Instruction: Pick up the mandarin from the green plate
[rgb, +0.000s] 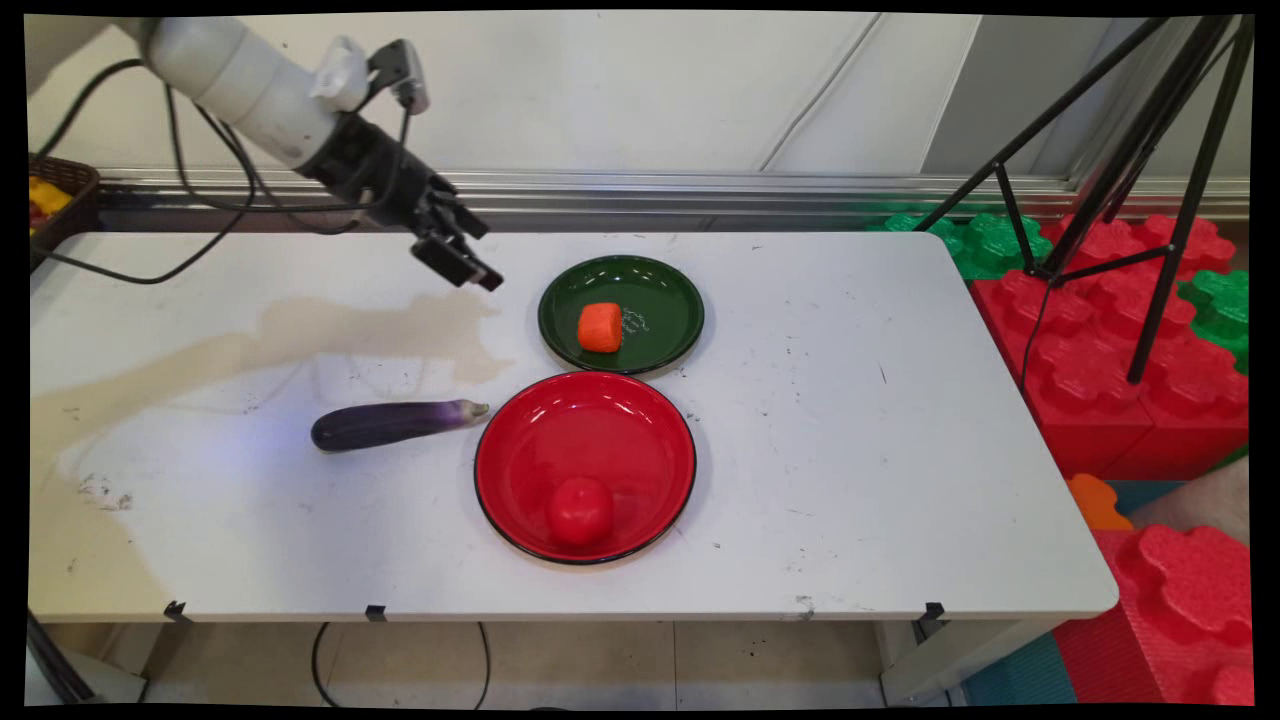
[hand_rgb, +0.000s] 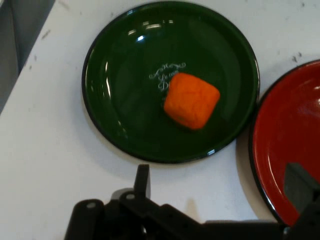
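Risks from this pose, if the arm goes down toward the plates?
1. The green plate and the red plate sit rim to rim, so nudging one would likely shift the other.
2. The open end effector spans bare table and red plate in the hand view, so a finger may hit that rim.
3. The orange block lies loose and may slide.

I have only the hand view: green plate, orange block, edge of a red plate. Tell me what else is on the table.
Observer: An eggplant lies on the table, left of the red plate in the main view, its stem end toward the rim.
Operator: Report what the red plate holds.
Observer: A red tomato sits near its front rim.
Operator: Give me the gripper's height.
Observer: The gripper hangs above the table, left of the green plate with the orange block, touching nothing; its fingers are open.
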